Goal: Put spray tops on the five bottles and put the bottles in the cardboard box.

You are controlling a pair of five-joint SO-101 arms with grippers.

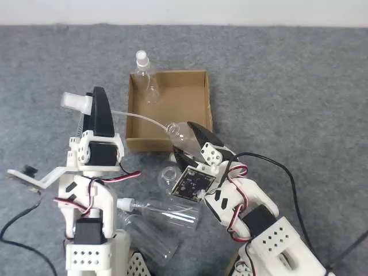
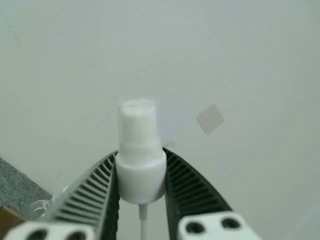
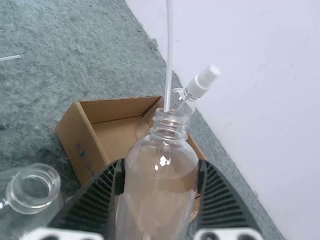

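Threading the tube (image 1: 141, 119) of a spray top (image 2: 140, 145) into a bottle (image 3: 160, 175), two arms appear early in the job. One topped bottle (image 1: 146, 77) stands in the box (image 1: 208, 100) at 12 o'clock. Three loose bottles (image 1: 164, 214) lie near 6 o'clock, one seemingly topped. The left gripper (image 2: 141, 156), raised at 9 o'clock, clamps the spray top. The right gripper (image 3: 160, 168), angled in from 4 o'clock, grips the bottle's shoulder, neck pointing toward the box.

White arms (image 1: 86, 198), black ribbed end effectors (image 2: 140, 159) (image 3: 160, 169), red-and-black cables (image 1: 237, 214), perforated bases (image 1: 92, 257).
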